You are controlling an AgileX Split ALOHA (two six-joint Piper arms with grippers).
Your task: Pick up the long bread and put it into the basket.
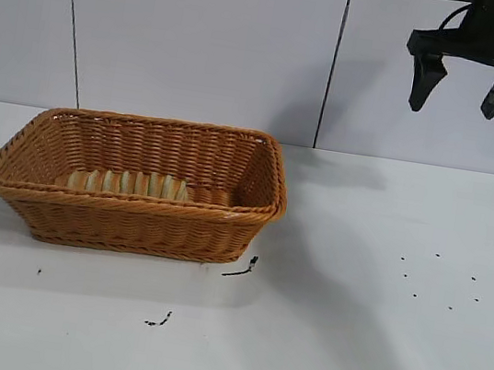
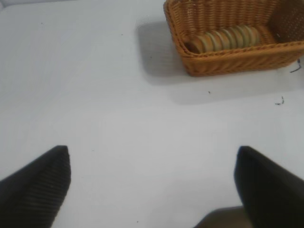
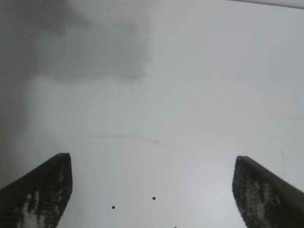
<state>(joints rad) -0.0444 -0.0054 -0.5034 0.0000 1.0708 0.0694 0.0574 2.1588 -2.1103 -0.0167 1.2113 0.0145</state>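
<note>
One ridged long bread (image 1: 128,183) inside woven basket (image 1: 130,223)

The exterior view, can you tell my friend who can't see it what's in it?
A long bread lies inside a big wicker basket on a white table, left of the middle. The right gripper hangs open and empty high at the upper right, well away from the basket. A few small dark specks dot the table.
</note>
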